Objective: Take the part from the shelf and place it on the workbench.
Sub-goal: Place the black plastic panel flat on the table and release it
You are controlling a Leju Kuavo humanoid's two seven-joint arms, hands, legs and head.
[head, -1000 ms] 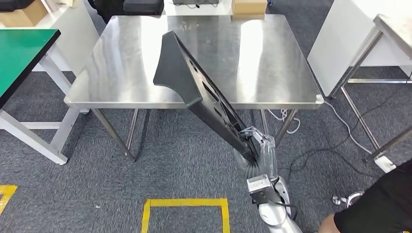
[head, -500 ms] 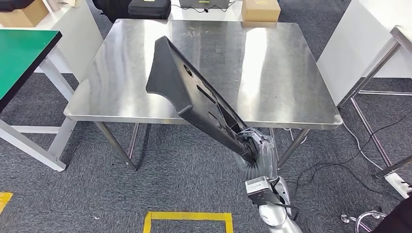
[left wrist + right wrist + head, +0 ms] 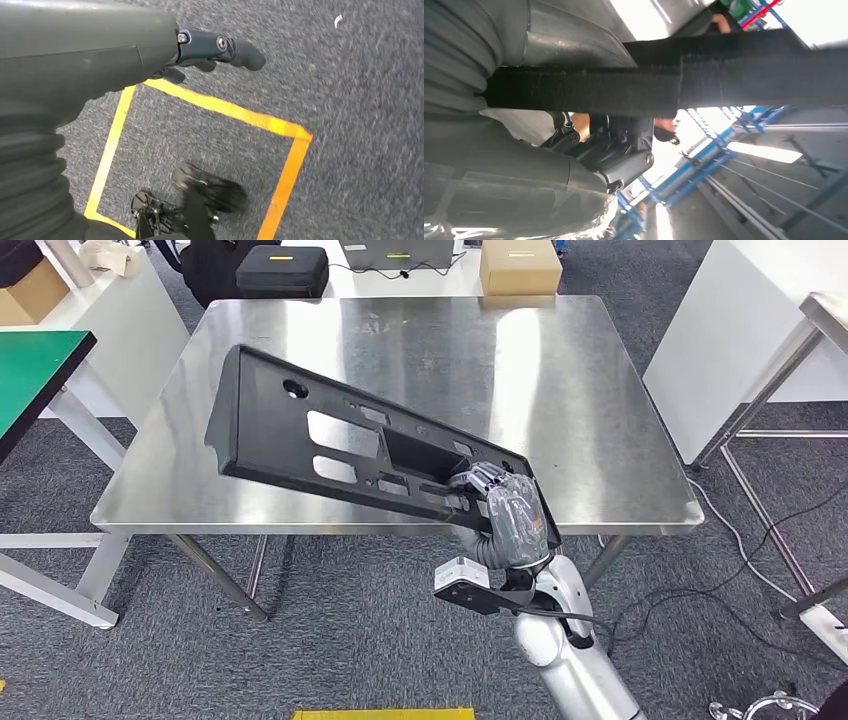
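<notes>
Right hand [image 3: 497,502] gripping the near end of a long black perforated part [image 3: 330,440], fingers [image 3: 624,155] closed around its edge, seen close in the right wrist view. Part held flat-faced above the stainless-steel counter [image 3: 570,390], slanting from 4 o'clock up toward 10 o'clock, its far end over the counter's left half. Left hand [image 3: 210,50] hanging over grey carpet [image 3: 360,100] and a yellow taped square [image 3: 280,131], fingers [image 3: 240,52] apart, holding nothing. Cardboard box [image 3: 518,265] and black case [image 3: 282,270] beyond the counter at 12 o'clock; green-topped table [image 3: 35,365] at 9 o'clock.
</notes>
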